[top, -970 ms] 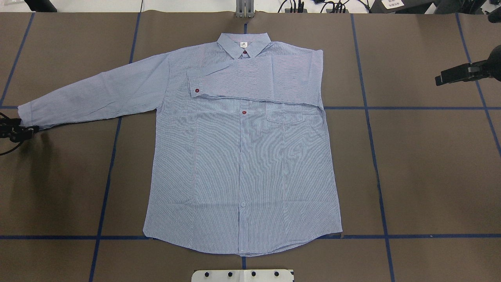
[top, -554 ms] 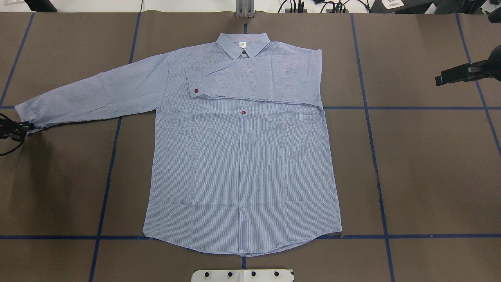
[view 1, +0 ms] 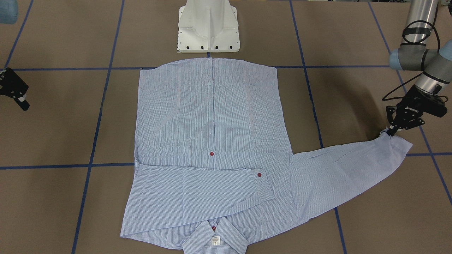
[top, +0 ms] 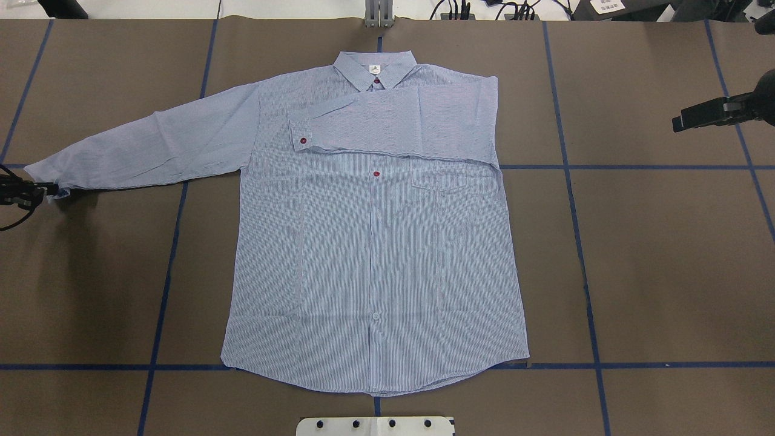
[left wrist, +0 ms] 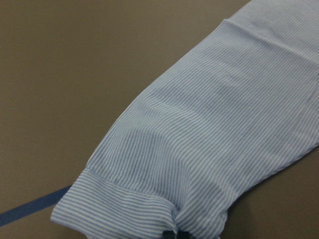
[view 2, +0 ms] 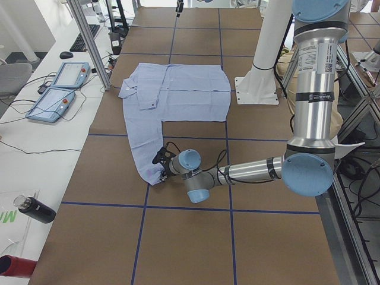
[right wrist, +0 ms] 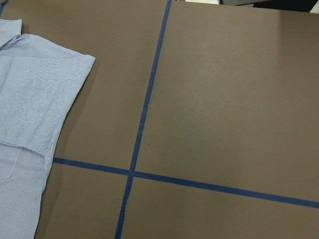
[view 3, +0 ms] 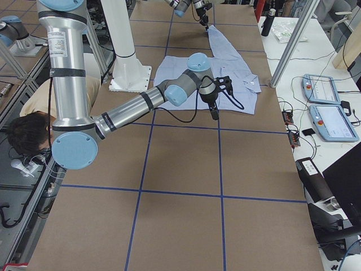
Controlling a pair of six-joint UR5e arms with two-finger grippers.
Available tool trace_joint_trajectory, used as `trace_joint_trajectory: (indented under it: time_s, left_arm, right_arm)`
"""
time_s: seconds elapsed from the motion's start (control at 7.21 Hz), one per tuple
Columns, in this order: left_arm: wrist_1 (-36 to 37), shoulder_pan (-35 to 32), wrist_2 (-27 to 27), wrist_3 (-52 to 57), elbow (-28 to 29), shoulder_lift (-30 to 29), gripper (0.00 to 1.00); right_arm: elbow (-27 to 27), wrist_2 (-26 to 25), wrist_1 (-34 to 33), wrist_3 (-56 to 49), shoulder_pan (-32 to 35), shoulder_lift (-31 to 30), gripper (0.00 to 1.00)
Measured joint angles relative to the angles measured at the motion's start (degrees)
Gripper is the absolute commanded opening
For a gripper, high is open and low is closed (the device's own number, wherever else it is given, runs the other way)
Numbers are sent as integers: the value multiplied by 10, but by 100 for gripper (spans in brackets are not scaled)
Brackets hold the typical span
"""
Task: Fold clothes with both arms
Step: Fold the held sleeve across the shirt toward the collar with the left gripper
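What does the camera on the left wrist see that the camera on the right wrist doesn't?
Only the left wrist view shows the stretched-out sleeve up close, with its cuff bunched at the bottom edge where the left end effector pinches it. Only the right wrist view shows the folded-over shoulder, a bit of collar and two tape lines crossing. Both show the striped shirt, the brown table and some blue tape.

Overhead's left edge cuts off most of left gripper (top: 53, 191); its 2 fingertips (left wrist: 169, 234) barely show in wrist cam, buried in shirt (left wrist: 199, 124) cuff. Jaws of right gripper (top: 678, 123) too small to judge; neck label (view 1: 215, 241) txt unreadable.
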Motion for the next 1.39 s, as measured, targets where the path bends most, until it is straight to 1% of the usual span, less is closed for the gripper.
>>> trace_joint_trajectory:
  time_s: [0.14, 0.28, 0.42, 0.69, 0.83, 0.97, 1.11, 1.25, 1.39]
  left_arm:
    - [45, -23, -28, 1, -17, -25, 0]
    - [110, -34, -39, 1, -41, -64, 0]
    - [199, -38, -44, 1, -71, -114, 0]
    - [423, -37, -43, -2, -141, -233, 0]
    - [521, -27, -40, -8, -164, -293, 0]
    - [581, -2, -31, -33, -172, -344, 0]
    - [612, 31, -11, -82, -169, -390, 0]
    - [631, 61, 11, -128, -153, -436, 0]
    - [644, 87, 39, -171, -112, -490, 0]
  right_arm:
    - [1, 0, 0, 2, 0, 1, 100]
    - [1, 0, 0, 3, 0, 1, 100]
    - [1, 0, 0, 3, 0, 2, 100]
    - [0, 0, 0, 4, 0, 2, 100]
    - [-1, -1, 0, 4, 0, 3, 100]
    - [-1, -1, 0, 7, 0, 4, 100]
    - [-1, 0, 0, 15, -1, 6, 100]
    - [-1, 0, 0, 22, -1, 8, 100]
    - [-1, 0, 0, 25, -1, 9, 100]
